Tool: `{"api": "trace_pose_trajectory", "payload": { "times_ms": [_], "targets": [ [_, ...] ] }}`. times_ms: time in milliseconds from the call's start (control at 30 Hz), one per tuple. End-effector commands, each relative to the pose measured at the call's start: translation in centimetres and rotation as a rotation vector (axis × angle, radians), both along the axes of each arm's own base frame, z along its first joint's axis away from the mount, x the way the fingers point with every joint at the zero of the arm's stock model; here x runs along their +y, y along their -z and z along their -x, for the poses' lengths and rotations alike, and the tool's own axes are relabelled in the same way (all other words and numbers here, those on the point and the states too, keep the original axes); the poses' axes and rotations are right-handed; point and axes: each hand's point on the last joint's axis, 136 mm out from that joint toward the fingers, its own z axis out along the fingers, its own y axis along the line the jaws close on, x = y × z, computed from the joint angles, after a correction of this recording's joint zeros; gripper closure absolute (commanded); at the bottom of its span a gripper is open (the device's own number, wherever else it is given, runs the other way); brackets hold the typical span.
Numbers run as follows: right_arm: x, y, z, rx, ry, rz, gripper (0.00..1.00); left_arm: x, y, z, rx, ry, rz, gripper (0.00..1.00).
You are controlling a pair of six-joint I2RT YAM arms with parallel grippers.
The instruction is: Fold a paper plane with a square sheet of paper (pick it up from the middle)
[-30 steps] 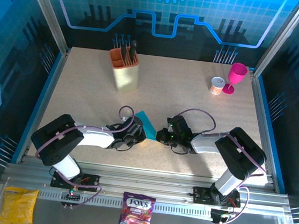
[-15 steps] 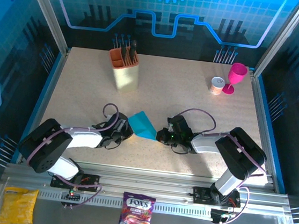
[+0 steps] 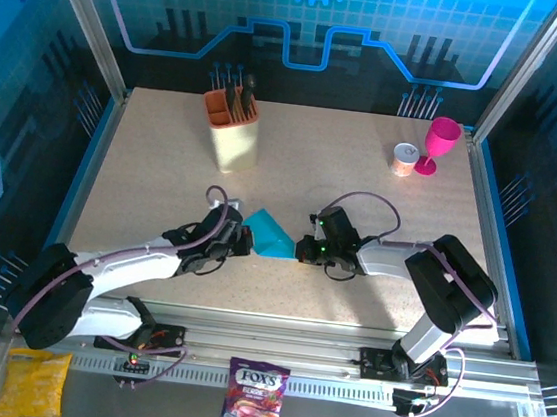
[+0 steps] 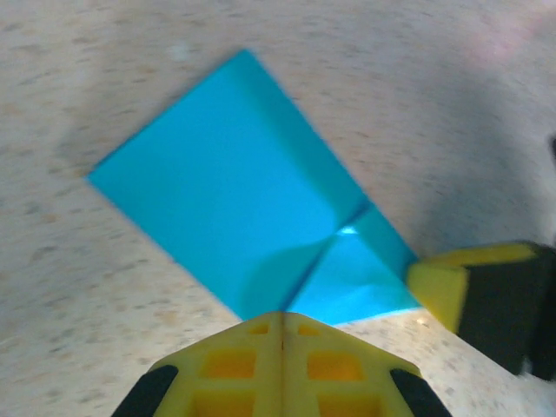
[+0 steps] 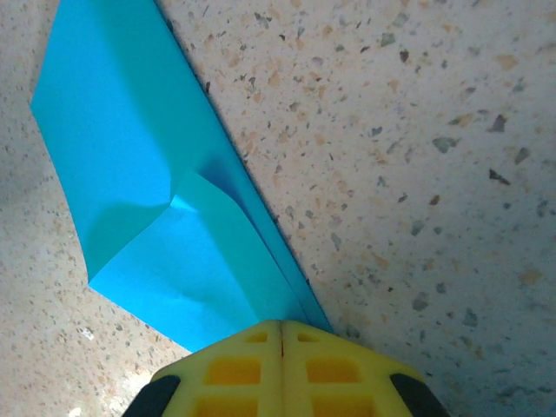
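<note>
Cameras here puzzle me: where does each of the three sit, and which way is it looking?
Top external: fixed high behind the arms, looking down on the table; both arms, with left pincer and right pincer either side of the folded blue paper.
Left wrist: on the left wrist, looking along its shut yellow fingers at the paper; the right pincer's tip is at right.
Right wrist: on the right wrist, looking past its shut fingers at the paper.
Shared: all three see the paper.
</note>
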Motion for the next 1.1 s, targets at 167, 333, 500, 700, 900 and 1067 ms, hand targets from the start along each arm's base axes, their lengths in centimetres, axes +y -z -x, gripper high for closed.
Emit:
{"api": "trace_pose_trajectory", "payload": {
  "times_ms": [167,333,500,700,900,1067],
  "targets": [
    [-6.5,5.7,4.0,0.17,-0.008,0.3,1.0,-5.0,-0.7,-0.7,-0.037,0.272,-0.065,0.84],
    [-6.5,6.0,3.8,0.177,-0.025,0.308,1.0,-6.8,0.4,-0.7,-0.009,0.398,-0.138,0.85],
    [-6.6,6.0,3.9,0.182,-0.022,0.308,1.0,-7.2,1.7,-0.8,-0.007,0.437,-0.19,0.89],
    [-6.5,5.5,4.1,0.18,-0.015,0.293,1.0,-7.2,3.6,-0.7,0.006,0.451,-0.222,0.93],
    [-5.5,3.7,3.5,0.161,-0.019,0.241,1.0,-6.3,6.5,-1.0,0.041,0.426,-0.294,1.0],
    [-3.5,-0.5,2.2,0.1,0.011,0.113,1.0,-5.1,9.0,-0.3,0.096,0.4,-0.331,1.0]
  ]
}}
